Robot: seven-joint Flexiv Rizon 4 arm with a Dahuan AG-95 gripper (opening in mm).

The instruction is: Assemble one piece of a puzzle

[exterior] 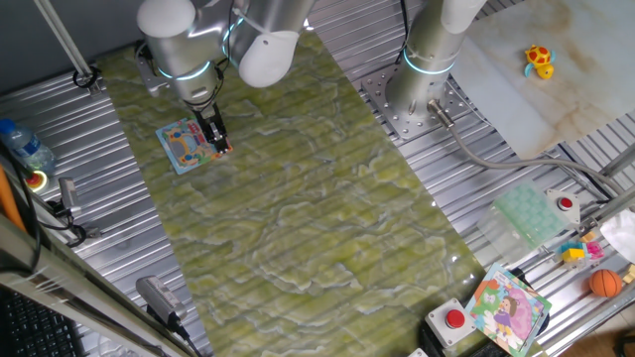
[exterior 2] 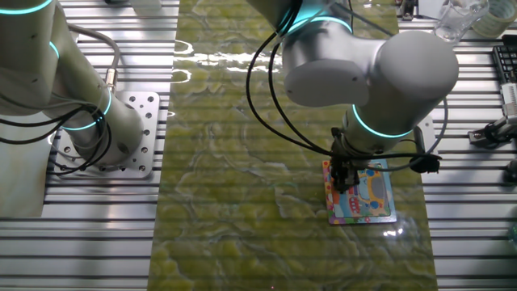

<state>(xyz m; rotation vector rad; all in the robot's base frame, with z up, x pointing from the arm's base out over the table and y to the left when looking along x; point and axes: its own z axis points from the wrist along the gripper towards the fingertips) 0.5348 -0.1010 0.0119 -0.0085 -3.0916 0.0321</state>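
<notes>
The puzzle is a small square board with a light-blue border and a colourful picture. It lies flat on the green mat at the far left, and it also shows in the other fixed view. My gripper points straight down with its tips at the board's edge; it is seen in the other fixed view too. Its fingers stand close together. A tiny orange bit of the board's print shows at the fingertips, right at the board's rim. The piece can't be made out in either fixed view.
A second arm's base stands on a metal plate beside the mat. A larger colourful board with a purple figure, a red button, an orange ball and a plastic bottle lie around the edges.
</notes>
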